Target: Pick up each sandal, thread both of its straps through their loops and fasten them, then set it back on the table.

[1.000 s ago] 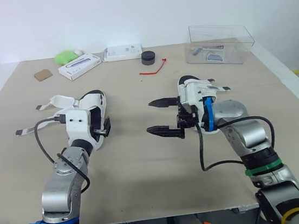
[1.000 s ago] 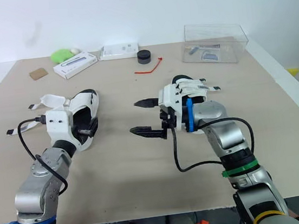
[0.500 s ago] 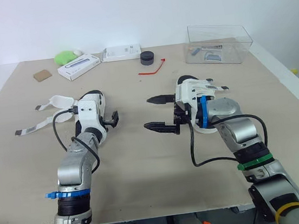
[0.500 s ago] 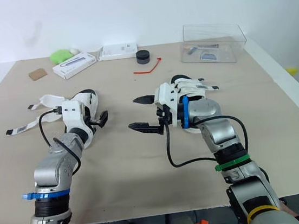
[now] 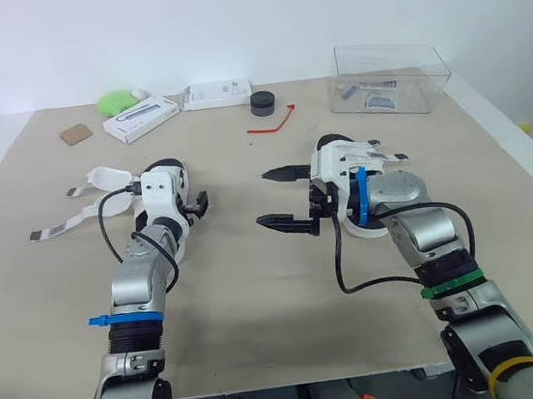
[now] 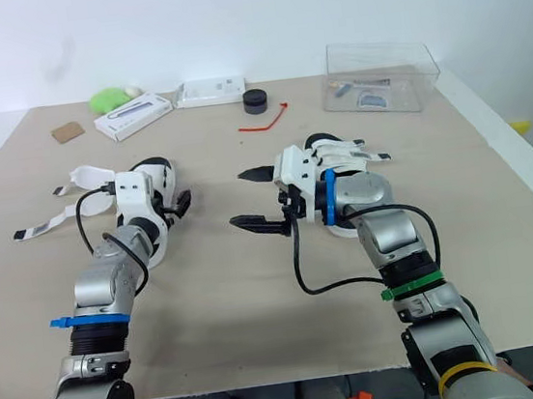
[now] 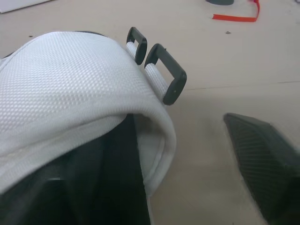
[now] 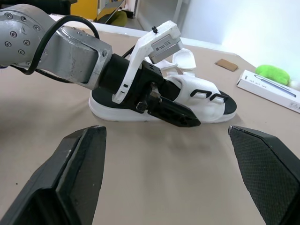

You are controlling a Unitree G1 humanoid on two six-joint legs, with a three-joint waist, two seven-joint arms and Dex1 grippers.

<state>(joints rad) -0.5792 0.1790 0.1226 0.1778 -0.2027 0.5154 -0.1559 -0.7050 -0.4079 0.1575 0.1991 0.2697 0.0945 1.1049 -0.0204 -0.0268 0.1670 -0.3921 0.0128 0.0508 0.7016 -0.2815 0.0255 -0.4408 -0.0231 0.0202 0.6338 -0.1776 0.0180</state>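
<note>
On the table (image 5: 259, 298), two white sandals are lying well apart: the left sandal (image 8: 206, 101) with its two straps (image 5: 65, 222) trailing loose toward the left edge and its two black loops (image 7: 165, 72) unthreaded, the right sandal (image 5: 330, 145) sitting under the right forearm. Left gripper (image 5: 195, 208) is reaching low against the left sandal, spread open and gripping nothing, one finger (image 7: 262, 164) standing clear of the white upper. Right gripper (image 5: 266, 198) is hovering wide open and empty between the sandals – bare tabletop is lying beneath it and toward the near edge, while a clear box (image 5: 393, 77) is sitting by the far edge
</note>
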